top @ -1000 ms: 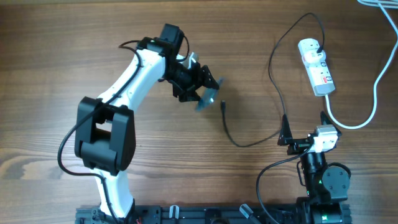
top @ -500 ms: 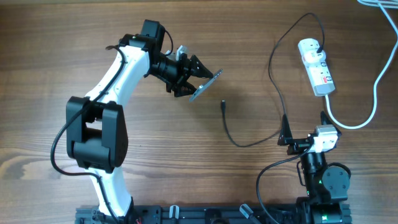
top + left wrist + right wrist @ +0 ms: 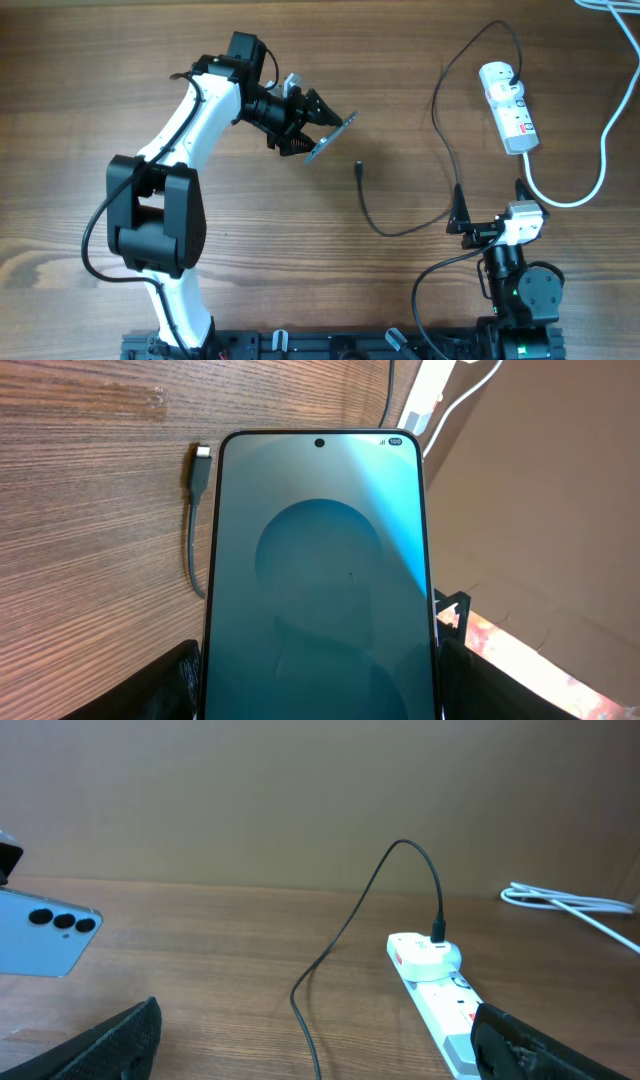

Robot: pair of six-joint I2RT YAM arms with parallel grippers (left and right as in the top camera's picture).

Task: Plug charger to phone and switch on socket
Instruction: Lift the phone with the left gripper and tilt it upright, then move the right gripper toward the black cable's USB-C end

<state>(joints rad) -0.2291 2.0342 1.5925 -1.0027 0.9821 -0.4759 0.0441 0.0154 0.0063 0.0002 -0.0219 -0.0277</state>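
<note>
A second ago the left arm [image 3: 205, 110] reached further toward the right edge, and the phone [image 3: 333, 137] it holds was blurred, close to the charger [image 3: 359, 172] tip. The arm has since drawn back toward the far left corner, carrying the phone away from the tip; the phone now shows sharp and tilted.

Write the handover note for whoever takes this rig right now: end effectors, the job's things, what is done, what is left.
Left end effector: shut on the phone, held tilted, screen lit.
Right end effector: open, empty, close to its own base.
Charger: one end plugged into the socket; its connector tip lies loose on the table, near the phone, not touching it.
Done: phone grasped.
Left: join tip and phone, then switch on the socket; its switch position cannot be read here.
</note>
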